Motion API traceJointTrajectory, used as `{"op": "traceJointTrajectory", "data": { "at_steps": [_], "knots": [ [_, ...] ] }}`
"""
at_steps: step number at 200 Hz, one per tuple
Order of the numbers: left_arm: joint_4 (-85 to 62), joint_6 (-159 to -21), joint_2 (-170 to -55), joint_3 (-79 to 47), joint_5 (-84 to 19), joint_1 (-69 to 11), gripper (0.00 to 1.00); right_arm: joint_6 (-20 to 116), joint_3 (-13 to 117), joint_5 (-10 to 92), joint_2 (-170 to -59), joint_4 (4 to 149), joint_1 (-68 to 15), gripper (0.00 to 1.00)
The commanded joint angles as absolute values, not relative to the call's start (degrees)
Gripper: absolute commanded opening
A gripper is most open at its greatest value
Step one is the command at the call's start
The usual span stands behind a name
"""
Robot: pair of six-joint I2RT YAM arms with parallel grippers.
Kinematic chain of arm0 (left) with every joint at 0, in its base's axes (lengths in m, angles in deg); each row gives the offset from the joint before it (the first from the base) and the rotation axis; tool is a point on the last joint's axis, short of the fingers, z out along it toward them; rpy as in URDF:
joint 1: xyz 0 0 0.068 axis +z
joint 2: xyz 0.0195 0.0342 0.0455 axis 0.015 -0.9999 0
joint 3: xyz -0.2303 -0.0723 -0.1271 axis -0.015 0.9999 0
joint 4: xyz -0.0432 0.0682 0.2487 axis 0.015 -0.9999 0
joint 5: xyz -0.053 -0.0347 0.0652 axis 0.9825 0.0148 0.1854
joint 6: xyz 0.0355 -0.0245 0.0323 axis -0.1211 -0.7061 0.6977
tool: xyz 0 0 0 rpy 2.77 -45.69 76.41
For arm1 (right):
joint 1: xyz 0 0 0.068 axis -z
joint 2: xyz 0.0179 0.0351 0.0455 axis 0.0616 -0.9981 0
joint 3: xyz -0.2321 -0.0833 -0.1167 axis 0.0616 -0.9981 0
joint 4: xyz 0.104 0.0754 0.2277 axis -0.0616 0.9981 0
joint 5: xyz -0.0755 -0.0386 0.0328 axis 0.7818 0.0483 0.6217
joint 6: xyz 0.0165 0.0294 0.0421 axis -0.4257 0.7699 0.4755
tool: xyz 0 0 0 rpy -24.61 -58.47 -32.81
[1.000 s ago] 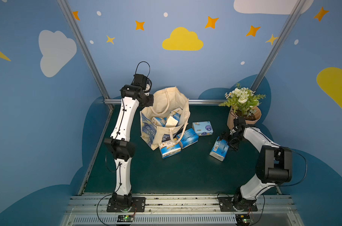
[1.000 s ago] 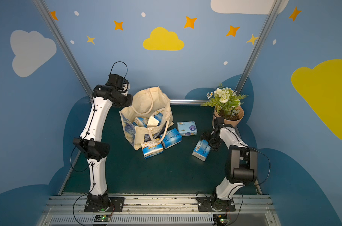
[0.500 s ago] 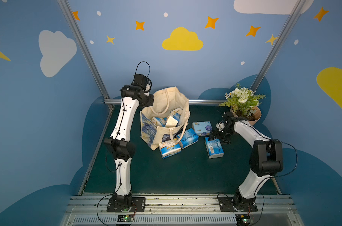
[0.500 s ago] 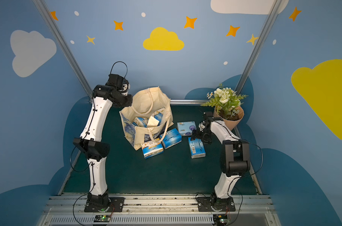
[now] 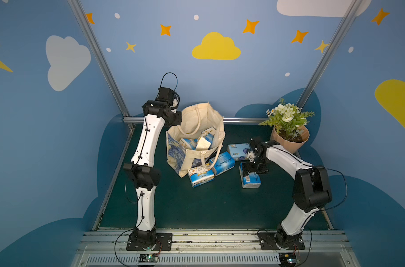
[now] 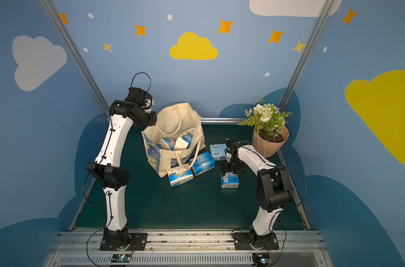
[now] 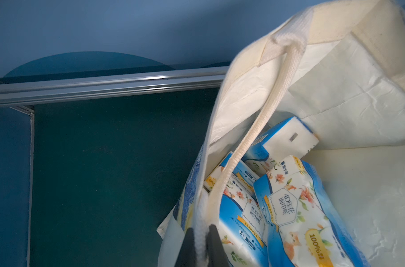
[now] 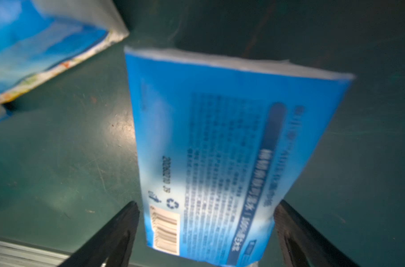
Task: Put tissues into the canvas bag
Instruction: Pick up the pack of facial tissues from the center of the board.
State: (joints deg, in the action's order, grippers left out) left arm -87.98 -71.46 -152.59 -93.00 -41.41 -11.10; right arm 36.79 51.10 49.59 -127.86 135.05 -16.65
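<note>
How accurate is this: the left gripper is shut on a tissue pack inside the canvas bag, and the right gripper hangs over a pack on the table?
Not quite. The left wrist view shows the left gripper shut on the handle strap of the canvas bag instead. The rest stands.

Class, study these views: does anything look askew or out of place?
Yes. The canvas bag sits lopsided, its rim pinched by the left pincer; one handle droops outside over a tissue pack on the table.
</note>
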Motion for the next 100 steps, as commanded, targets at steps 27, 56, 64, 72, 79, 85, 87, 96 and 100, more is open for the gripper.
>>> {"op": "traceJointTrajectory", "data": {
  "at_steps": [27,56,64,72,79,85,87,96,100],
  "knots": [
    [-89.3,-72.0,-150.4,-92.1,-43.1,-10.9,0.09,41.0,52.3,56.7,-131.4,137.9,-18.3,0.92],
    [-89.4,-71.7,-150.1,-91.7,-43.4,-10.9,0.09,42.5,53.5,58.9,-133.9,138.8,-18.6,0.92],
    [-89.4,-71.6,-149.9,-91.6,-43.4,-11.0,0.09,42.6,53.8,58.5,-134.6,138.7,-18.6,0.92],
    [-89.3,-71.4,-149.9,-91.5,-43.5,-10.9,0.09,42.7,54.0,58.0,-135.4,138.5,-18.8,0.92],
    [-89.3,-71.3,-149.9,-91.5,-43.6,-10.9,0.10,42.9,54.3,57.7,-136.0,138.3,-19.1,0.92],
    [-89.3,-71.2,-149.9,-91.4,-43.7,-10.9,0.09,42.9,54.5,57.3,-136.5,138.1,-19.4,0.92],
    [-89.3,-71.2,-149.8,-91.5,-43.8,-10.9,0.09,42.9,54.5,57.3,-136.7,138.0,-19.5,0.92],
    [-89.3,-71.0,-149.9,-91.5,-43.9,-10.9,0.09,43.0,54.9,57.0,-137.7,137.8,-19.8,0.92],
    [-89.3,-71.0,-149.8,-91.5,-44.0,-11.0,0.09,43.1,55.1,56.8,-138.2,137.8,-19.9,0.92]
  ]
}}
